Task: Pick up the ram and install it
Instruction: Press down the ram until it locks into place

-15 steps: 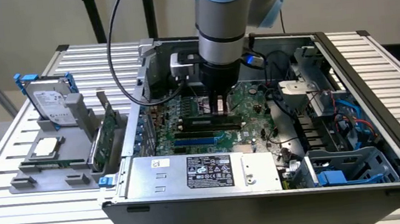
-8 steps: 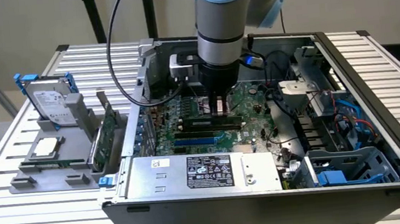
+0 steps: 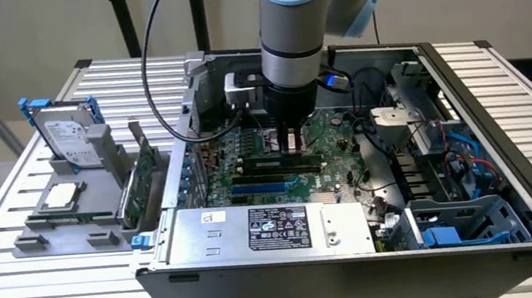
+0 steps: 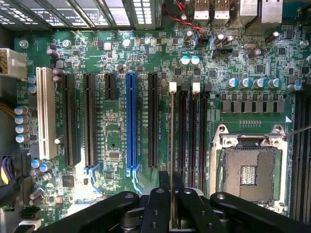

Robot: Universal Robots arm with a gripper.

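Note:
In the wrist view the ram [image 4: 171,145] appears edge-on as a thin long strip. It runs from between my black fingers [image 4: 158,206] up along a black memory slot [image 4: 179,131] that has a white latch [image 4: 172,87] at its far end. My gripper [image 4: 171,196] is shut on the ram. The ram lies in line with that slot; whether it is seated I cannot tell. In the exterior view the gripper [image 3: 290,138] reaches straight down into the open computer case, over the green motherboard [image 3: 337,129].
More black memory slots [image 4: 198,131] and the open CPU socket [image 4: 248,172] lie beside the ram; a blue slot [image 4: 131,121] is on its other side. The power supply [image 3: 274,229] fills the case front's left part. A hard drive [image 3: 68,135] and green expansion card [image 3: 147,179] stand outside on the exterior view's left.

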